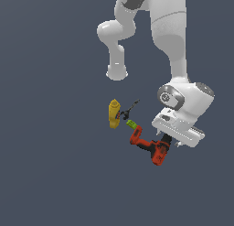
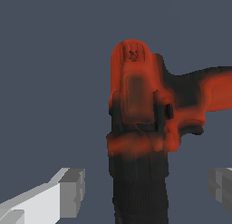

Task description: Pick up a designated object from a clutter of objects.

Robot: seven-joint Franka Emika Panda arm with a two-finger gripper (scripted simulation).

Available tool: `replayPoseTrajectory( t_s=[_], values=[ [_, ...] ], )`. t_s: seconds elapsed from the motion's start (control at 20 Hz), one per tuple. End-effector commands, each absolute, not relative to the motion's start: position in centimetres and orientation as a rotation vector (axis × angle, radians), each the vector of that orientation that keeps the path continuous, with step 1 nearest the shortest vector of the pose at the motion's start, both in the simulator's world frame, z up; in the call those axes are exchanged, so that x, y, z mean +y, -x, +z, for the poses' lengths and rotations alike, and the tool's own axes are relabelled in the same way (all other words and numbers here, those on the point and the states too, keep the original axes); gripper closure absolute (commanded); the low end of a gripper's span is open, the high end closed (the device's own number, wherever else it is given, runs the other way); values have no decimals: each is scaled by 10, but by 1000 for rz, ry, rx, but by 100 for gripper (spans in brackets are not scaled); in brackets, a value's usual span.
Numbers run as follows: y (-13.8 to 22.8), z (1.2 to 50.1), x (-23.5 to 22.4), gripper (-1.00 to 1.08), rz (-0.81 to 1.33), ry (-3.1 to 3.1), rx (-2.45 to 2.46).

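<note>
Drill (image 2: 138, 123) between open gripper (image 2: 147, 191) fingers (image 2: 72, 191), gaps both sides.

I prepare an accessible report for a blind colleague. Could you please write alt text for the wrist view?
A red-orange power drill with black trim fills the middle of the wrist view, seen close up against a plain dark grey-blue ground. The gripper is open, one grey fingertip on each side of the drill's black end, neither visibly touching it.

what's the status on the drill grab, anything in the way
Gripper open, fingers either side of the drill, not closed on it. Drill on the surface. Green piece by its far end; yellow bottle and black tool apart.
</note>
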State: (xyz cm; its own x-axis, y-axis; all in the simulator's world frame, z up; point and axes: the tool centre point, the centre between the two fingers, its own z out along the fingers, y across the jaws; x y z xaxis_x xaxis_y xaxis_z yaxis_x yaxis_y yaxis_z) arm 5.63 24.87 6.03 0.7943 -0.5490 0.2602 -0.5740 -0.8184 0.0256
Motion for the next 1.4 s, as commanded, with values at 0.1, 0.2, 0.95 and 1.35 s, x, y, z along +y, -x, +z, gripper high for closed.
replayPoseTrajectory(
  t_s=[0.1, 0.2, 0.95, 1.35],
  values=[
    [-55, 57, 252, -100, 374, -2876, -912],
    [-56, 58, 251, -100, 372, -2877, -910],
    [-61, 28, 246, 108, 373, -2877, -912],
    [-61, 28, 246, 108, 373, -2877, -912]
  ],
)
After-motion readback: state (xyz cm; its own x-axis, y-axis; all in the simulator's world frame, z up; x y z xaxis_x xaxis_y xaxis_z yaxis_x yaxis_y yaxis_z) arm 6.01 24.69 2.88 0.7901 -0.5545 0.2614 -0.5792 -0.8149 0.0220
